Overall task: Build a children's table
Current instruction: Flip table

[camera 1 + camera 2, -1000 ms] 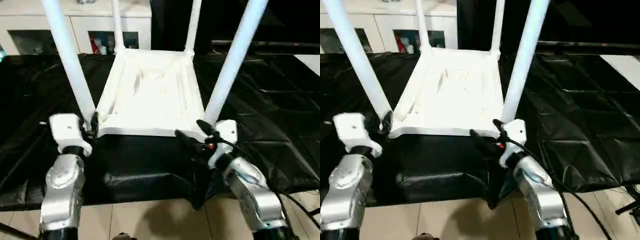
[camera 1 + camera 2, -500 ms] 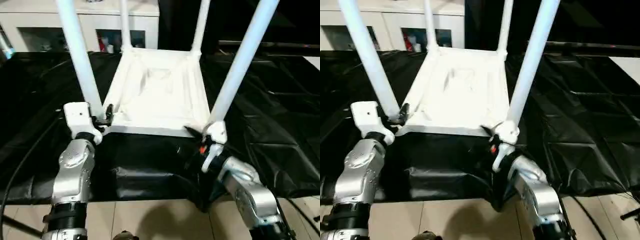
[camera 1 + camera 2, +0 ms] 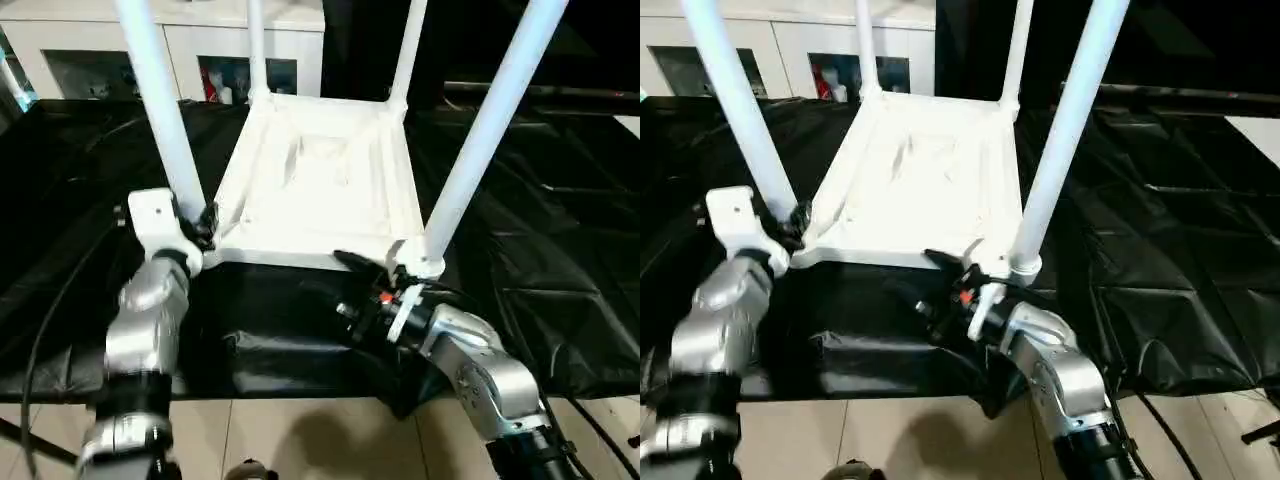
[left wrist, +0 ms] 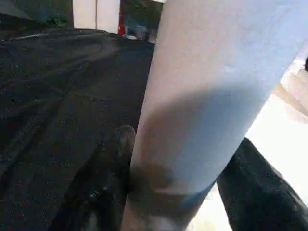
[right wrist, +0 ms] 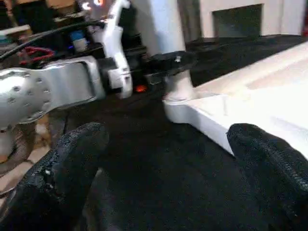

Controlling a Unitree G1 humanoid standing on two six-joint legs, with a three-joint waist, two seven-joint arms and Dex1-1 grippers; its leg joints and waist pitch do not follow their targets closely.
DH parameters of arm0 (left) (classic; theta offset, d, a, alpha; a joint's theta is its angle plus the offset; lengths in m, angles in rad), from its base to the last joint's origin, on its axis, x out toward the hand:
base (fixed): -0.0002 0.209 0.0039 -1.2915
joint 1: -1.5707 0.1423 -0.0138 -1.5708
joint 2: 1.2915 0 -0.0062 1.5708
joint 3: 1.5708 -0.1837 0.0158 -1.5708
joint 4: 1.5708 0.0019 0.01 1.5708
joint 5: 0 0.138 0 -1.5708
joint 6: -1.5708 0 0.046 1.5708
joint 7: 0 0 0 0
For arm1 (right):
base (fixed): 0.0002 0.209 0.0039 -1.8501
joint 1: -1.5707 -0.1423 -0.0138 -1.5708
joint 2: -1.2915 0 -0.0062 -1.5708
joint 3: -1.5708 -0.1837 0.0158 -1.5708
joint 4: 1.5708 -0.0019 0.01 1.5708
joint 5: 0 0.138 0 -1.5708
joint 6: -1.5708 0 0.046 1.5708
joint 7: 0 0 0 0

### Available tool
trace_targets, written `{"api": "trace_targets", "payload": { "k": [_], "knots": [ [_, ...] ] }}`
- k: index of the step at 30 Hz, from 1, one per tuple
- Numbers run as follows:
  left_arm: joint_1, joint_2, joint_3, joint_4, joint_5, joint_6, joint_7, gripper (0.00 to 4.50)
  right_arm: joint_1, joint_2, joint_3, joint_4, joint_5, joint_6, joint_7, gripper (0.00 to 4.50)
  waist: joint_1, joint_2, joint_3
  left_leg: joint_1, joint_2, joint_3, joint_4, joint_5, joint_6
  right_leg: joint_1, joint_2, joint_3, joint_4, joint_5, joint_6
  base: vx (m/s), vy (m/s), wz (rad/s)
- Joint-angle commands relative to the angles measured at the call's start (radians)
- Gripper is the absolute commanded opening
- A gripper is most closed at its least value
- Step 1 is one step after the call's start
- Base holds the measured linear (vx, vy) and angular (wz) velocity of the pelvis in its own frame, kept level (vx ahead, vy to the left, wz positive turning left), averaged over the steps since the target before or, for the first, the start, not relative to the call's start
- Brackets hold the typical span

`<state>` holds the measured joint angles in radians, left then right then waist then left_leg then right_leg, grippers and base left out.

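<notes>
1. Our left gripper (image 3: 205,222) sits at the foot of the near-left leg (image 3: 160,105), one black finger on each side of the tube. In the left wrist view the leg (image 4: 207,96) stands between the fingers, but we cannot tell whether they pinch it or merely flank it.
2. We judge this hold is meant to steady the leg where it enters its corner socket, low down where a push acts straight on the joint.
3. Our right gripper (image 3: 365,285) is spread wide and holds nothing. In the right wrist view both black fingers (image 5: 72,159) stand well apart over the black cloth (image 5: 159,183), facing the near edge of the tabletop (image 5: 269,106).
4. It lies just in front of the near-right leg (image 3: 480,135), probably lined up to take the tabletop edge or that corner.
5. The tabletop (image 3: 320,180) lies upside down on the black cloth, ribbed side up, with all four legs standing in the corner sockets, so the table looks nearly built.
6. The left forearm (image 3: 145,320) rises steeply from below to its gripper. The right forearm (image 3: 480,370) reaches in low from the right, wrist turned inward so the gripper points across toward the left one.
</notes>
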<state>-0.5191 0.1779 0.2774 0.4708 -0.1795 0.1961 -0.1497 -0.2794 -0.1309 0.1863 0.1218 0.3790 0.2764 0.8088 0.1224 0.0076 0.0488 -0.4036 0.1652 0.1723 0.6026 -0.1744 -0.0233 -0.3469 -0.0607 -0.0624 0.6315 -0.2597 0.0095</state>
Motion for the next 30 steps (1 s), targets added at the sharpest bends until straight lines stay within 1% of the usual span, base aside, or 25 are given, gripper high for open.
{"api": "trace_targets", "payload": {
  "k": [1, 4, 6, 7, 8, 9, 10, 11, 12, 13, 16, 17, 18, 19, 20, 21, 22, 23, 24, 25, 26, 27, 28, 29, 30],
  "knots": [
    [-0.028, -0.016, -0.003, 0.036, -0.023, 0.021, -0.012, 2.31, -0.020, -0.002, -0.008, 0.018, -0.009, -0.011, -0.002, 4.50, 0.001, 0.014, -0.064, 0.038, 0.081, -0.042, -0.088, -0.211, -0.022, 0.017, -0.108, 0.053, -0.063, 0.143, -0.200, 0.000, 0.000, 0.00],
    [-0.027, -0.031, 0.002, 0.026, -0.031, 0.042, 0.009, 2.26, -0.030, 0.002, -0.021, 0.028, -0.010, -0.022, -0.012, 4.50, 0.006, 0.014, -0.064, 0.038, 0.084, -0.042, -0.089, -0.207, -0.023, 0.017, -0.109, 0.053, -0.061, 0.137, -0.208, 0.000, 0.000, 0.00],
    [-0.022, -0.057, 0.029, 0.010, -0.066, 0.062, 0.036, 2.26, -0.034, 0.012, -0.030, 0.045, -0.014, -0.029, -0.025, 4.50, 0.008, 0.013, -0.064, 0.037, 0.086, -0.041, -0.089, -0.211, -0.026, 0.017, -0.112, 0.053, -0.060, 0.134, -0.214, 0.000, 0.000, 0.00],
    [-0.023, -0.066, 0.040, 0.008, -0.081, 0.068, 0.042, 2.25, -0.036, 0.016, -0.033, 0.053, -0.015, -0.031, -0.030, 4.50, 0.010, 0.013, -0.063, 0.037, 0.084, -0.041, -0.089, -0.209, -0.022, 0.017, -0.111, 0.054, -0.063, 0.127, -0.216, 0.000, 0.000, 0.00],
    [-0.020, -0.082, 0.055, -0.007, -0.104, 0.077, 0.053, 2.25, -0.041, 0.026, -0.040, 0.076, -0.028, -0.035, -0.066, 4.50, 0.011, 0.010, -0.064, 0.037, 0.084, -0.040, -0.088, -0.204, -0.020, 0.018, -0.112, 0.054, -0.063, 0.128, -0.216, 0.000, 0.000, 0.00],
    [-0.015, -0.103, 0.073, -0.032, -0.137, 0.092, 0.064, 2.25, -0.047, 0.041, -0.050, 0.102, -0.040, -0.034, -0.114, 4.50, 0.014, 0.013, -0.065, 0.036, 0.085, -0.040, -0.088, -0.190, -0.023, 0.015, -0.113, 0.053, -0.059, 0.135, -0.223, 0.000, 0.000, 0.00],
    [-0.009, -0.124, 0.086, -0.062, -0.167, 0.109, 0.074, 2.25, -0.051, 0.058, -0.064, 0.124, -0.047, -0.024, -0.164, 4.50, 0.014, 0.008, -0.064, 0.036, 0.083, -0.039, -0.088, -0.181, -0.022, 0.016, -0.110, 0.053, -0.060, 0.139, -0.224, 0.000, 0.000, 0.00],
    [-0.002, -0.148, 0.091, -0.099, -0.193, 0.123, 0.082, 2.25, -0.051, 0.071, -0.076, 0.138, -0.047, -0.017, -0.200, 4.50, 0.014, 0.002, -0.066, 0.036, 0.085, -0.038, -0.087, -0.166, -0.019, 0.017, -0.113, 0.053, -0.057, 0.153, -0.231, 0.000, 0.000, 0.00],
    [0.006, -0.177, 0.094, -0.143, -0.227, 0.141, 0.087, 2.25, -0.043, 0.081, -0.082, 0.135, -0.034, -0.014, -0.202, 4.50, 0.017, 0.000, -0.067, 0.033, 0.084, -0.036, -0.084, -0.140, -0.006, 0.019, -0.115, 0.052, -0.054, 0.177, -0.243, 0.000, 0.000, 0.00],
    [0.016, -0.204, 0.091, -0.186, -0.252, 0.158, 0.092, 2.25, -0.029, 0.087, -0.082, 0.121, -0.018, -0.007, -0.190, 4.50, 0.023, 0.001, -0.069, 0.032, 0.083, -0.034, -0.076, -0.112, 0.016, 0.020, -0.115, 0.052, -0.052, 0.204, -0.245, 0.000, 0.000, 0.00],
    [0.047, -0.266, 0.072, -0.283, -0.284, 0.184, 0.116, 2.25, 0.008, 0.085, -0.074, 0.086, 0.011, 0.000, -0.145, 4.50, 0.035, -0.001, -0.070, 0.024, 0.083, -0.031, -0.067, -0.064, 0.068, 0.021, -0.115, 0.052, -0.050, 0.256, -0.238, 0.000, 0.000, 0.00],
    [0.047, -0.266, 0.072, -0.283, -0.284, 0.184, 0.116, 2.25, 0.008, 0.085, -0.074, 0.086, 0.011, 0.000, -0.145, 4.50, 0.035, -0.001, -0.070, 0.024, 0.083, -0.031, -0.067, -0.064, 0.068, 0.021, -0.115, 0.052, -0.050, 0.256, -0.238, 0.000, 0.000, 0.00],
    [0.056, -0.278, 0.060, -0.302, -0.282, 0.191, 0.114, 2.25, 0.011, 0.082, -0.078, 0.086, 0.008, 0.004, -0.154, 4.50, 0.037, -0.009, -0.071, 0.026, 0.082, -0.029, -0.064, -0.046, 0.080, 0.019, -0.109, 0.051, -0.049, 0.260, -0.230, 0.000, 0.000, 0.00],
    [0.057, -0.284, 0.058, -0.308, -0.284, 0.193, 0.112, 2.25, 0.009, 0.082, -0.083, 0.088, 0.006, 0.005, -0.163, 4.50, 0.041, -0.005, -0.074, 0.025, 0.081, -0.030, -0.062, -0.032, 0.084, 0.017, -0.107, 0.050, -0.047, 0.263, -0.223, 0.000, 0.000, 0.00],
    [0.058, -0.287, 0.052, -0.311, -0.279, 0.190, 0.110, 2.24, 0.006, 0.083, -0.091, 0.090, 0.007, 0.005, -0.172, 4.50, 0.042, -0.004, -0.076, 0.024, 0.082, -0.031, -0.059, -0.019, 0.085, 0.016, -0.107, 0.050, -0.045, 0.276, -0.218, 0.000, 0.000, 0.00],
    [0.058, -0.292, 0.051, -0.317, -0.274, 0.193, 0.113, 2.24, 0.001, 0.093, -0.111, 0.095, 0.018, 0.007, -0.188, 4.50, 0.041, -0.004, -0.077, 0.023, 0.082, -0.031, -0.059, -0.011, 0.087, 0.016, -0.105, 0.049, -0.043, 0.288, -0.214, 0.000, 0.000, 0.00],
    [0.058, -0.299, 0.049, -0.324, -0.273, 0.195, 0.115, 2.23, -0.009, 0.107, -0.139, 0.106, 0.029, -0.003, -0.218, 4.50, 0.038, 0.001, -0.071, 0.022, 0.084, -0.032, -0.065, -0.038, 0.082, 0.009, -0.102, 0.048, -0.047, 0.263, -0.205, 0.000, 0.000, 0.00],
    [0.061, -0.309, 0.043, -0.343, -0.265, 0.209, 0.121, 2.22, -0.032, 0.135, -0.192, 0.132, 0.053, -0.010, -0.273, 4.50, 0.038, 0.003, -0.071, 0.024, 0.085, -0.033, -0.068, -0.059, 0.074, 0.009, -0.103, 0.048, -0.050, 0.238, -0.203, 0.000, 0.000, 0.00],
    [0.062, -0.313, 0.040, -0.350, -0.263, 0.215, 0.123, 2.22, -0.042, 0.146, -0.214, 0.144, 0.064, -0.012, -0.297, 4.50, 0.033, 0.003, -0.070, 0.026, 0.089, -0.034, -0.074, -0.091, 0.059, 0.010, -0.108, 0.049, -0.052, 0.203, -0.211, 0.000, 0.000, 0.00],
    [0.061, -0.321, 0.040, -0.356, -0.265, 0.215, 0.126, 2.22, -0.064, 0.161, -0.252, 0.171, 0.078, -0.017, -0.346, 4.50, 0.030, 0.003, -0.070, 0.026, 0.087, -0.034, -0.075, -0.098, 0.046, 0.009, -0.105, 0.048, -0.053, 0.176, -0.213, 0.000, 0.000, 0.00],
    [0.062, -0.325, 0.040, -0.360, -0.273, 0.217, 0.133, 2.22, -0.083, 0.173, -0.285, 0.194, 0.103, -0.016, -0.381, 4.50, 0.029, 0.003, -0.069, 0.026, 0.087, -0.033, -0.077, -0.100, 0.039, 0.010, -0.105, 0.049, -0.054, 0.168, -0.210, 0.000, 0.000, 0.00],
    [0.061, -0.326, 0.041, -0.358, -0.276, 0.214, 0.139, 2.22, -0.096, 0.183, -0.313, 0.208, 0.133, -0.009, -0.400, 4.50, 0.029, 0.010, -0.069, 0.028, 0.084, -0.033, -0.074, -0.103, 0.034, 0.007, -0.104, 0.048, -0.055, 0.163, -0.210, 0.000, 0.000, 0.00],
    [0.059, -0.329, 0.045, -0.354, -0.283, 0.208, 0.149, 2.22, -0.113, 0.193, -0.341, 0.226, 0.158, -0.013, -0.423, 4.50, 0.022, 0.014, -0.068, 0.025, 0.085, -0.034, -0.079, -0.119, 0.020, 0.010, -0.105, 0.049, -0.055, 0.164, -0.204, 0.000, 0.000, 0.00],
    [0.057, -0.329, 0.047, -0.352, -0.285, 0.207, 0.151, 2.22, -0.119, 0.196, -0.348, 0.231, 0.164, -0.014, -0.432, 4.50, 0.019, 0.010, -0.069, 0.026, 0.085, -0.033, -0.079, -0.121, 0.018, 0.011, -0.103, 0.049, -0.057, 0.168, -0.202, 0.000, 0.000, 0.00],
    [0.051, -0.329, 0.052, -0.345, -0.291, 0.202, 0.156, 2.22, -0.135, 0.205, -0.368, 0.245, 0.174, -0.019, -0.463, 4.50, 0.016, 0.014, -0.071, 0.025, 0.083, -0.033, -0.077, -0.106, 0.013, 0.012, -0.104, 0.049, -0.054, 0.187, -0.200, 0.000, 0.000, 0.00]
  ]
}}
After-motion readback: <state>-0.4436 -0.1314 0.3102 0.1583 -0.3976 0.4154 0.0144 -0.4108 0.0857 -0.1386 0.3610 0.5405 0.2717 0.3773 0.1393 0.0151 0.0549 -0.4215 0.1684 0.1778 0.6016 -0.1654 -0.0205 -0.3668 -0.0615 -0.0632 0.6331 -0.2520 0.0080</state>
